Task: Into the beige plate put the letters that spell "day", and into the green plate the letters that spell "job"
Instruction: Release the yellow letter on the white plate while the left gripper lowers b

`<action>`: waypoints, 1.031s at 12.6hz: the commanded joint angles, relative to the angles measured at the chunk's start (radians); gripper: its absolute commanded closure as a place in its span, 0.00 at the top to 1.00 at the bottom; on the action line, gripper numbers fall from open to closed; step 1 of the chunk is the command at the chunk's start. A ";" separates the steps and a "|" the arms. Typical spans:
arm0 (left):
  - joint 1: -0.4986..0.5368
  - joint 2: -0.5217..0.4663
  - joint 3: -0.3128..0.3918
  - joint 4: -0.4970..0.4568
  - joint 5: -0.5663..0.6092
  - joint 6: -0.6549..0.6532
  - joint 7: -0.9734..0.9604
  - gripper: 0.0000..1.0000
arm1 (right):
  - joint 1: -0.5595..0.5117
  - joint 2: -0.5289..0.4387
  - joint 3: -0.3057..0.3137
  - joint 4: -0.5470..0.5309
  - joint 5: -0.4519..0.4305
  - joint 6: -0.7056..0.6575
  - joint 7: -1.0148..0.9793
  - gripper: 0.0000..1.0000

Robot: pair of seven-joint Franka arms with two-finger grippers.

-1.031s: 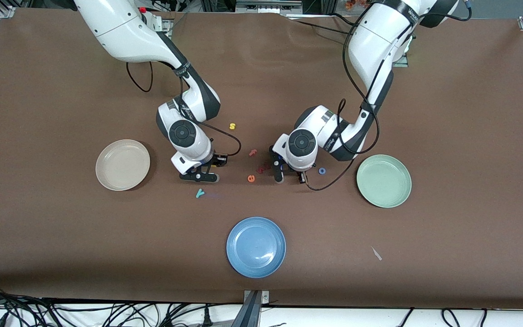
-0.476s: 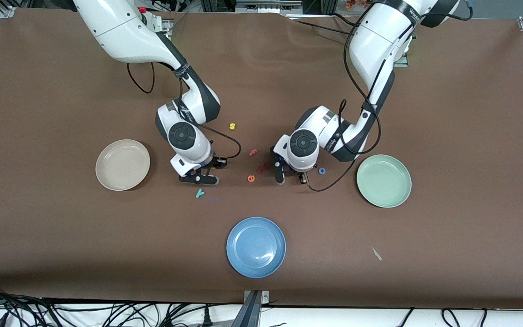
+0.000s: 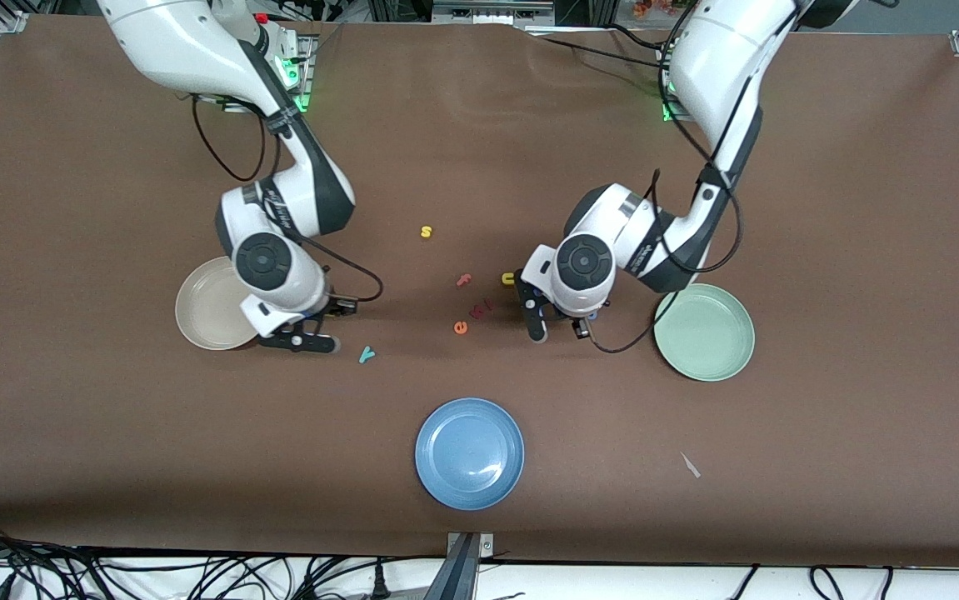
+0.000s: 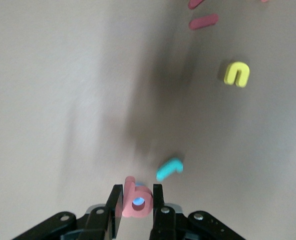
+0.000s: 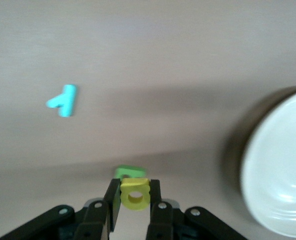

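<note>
over the table, between the beige plate and the teal "y", hangs the right end effector. its fingers are closed on the yellow "d", and the right wrist view shows the green "a" just beside the "d" at the fingertips; i cannot tell if the "a" is also gripped or lies on the table. the teal "y" lies flat on the table, nearer to the front camera than the other loose letters, and well apart from the beige plate. the beige plate has no letter in the part that is visible; the right arm covers its edge toward the middle of the table.

the left end effector is over the table near the green plate, on the side toward the middle of the table. its fingers are closed on the pink-red "b", and something blue shows through the hole of the "b". the teal "j" lies on the table just beside the fingertips in the left wrist view. the green plate holds no letter.

between the two arms lie the yellow "u", the pink "f", the orange "e", a small red piece and, farther from the front camera, the yellow "s". the blue plate stands nearest to the front camera, with nothing in it.
</note>
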 commanded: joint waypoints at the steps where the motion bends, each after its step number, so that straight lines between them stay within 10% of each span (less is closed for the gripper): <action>1: 0.057 -0.082 -0.003 -0.020 -0.024 -0.077 -0.004 0.05 | 0.002 -0.145 -0.063 -0.261 -0.012 0.182 -0.081 0.04; 7: 0.225 -0.122 0.000 -0.021 -0.035 -0.148 -0.009 0.05 | 0.000 -0.201 -0.255 -0.352 0.063 0.218 -0.457 0.09; 9: 0.274 -0.122 0.003 -0.026 -0.028 -0.148 -0.041 0.05 | -0.002 -0.184 -0.259 -0.350 0.160 0.224 -0.477 0.99; 13: 0.363 -0.105 0.003 -0.084 -0.024 -0.148 -0.110 0.07 | 0.030 -0.157 -0.252 -0.286 0.246 0.213 -0.337 1.00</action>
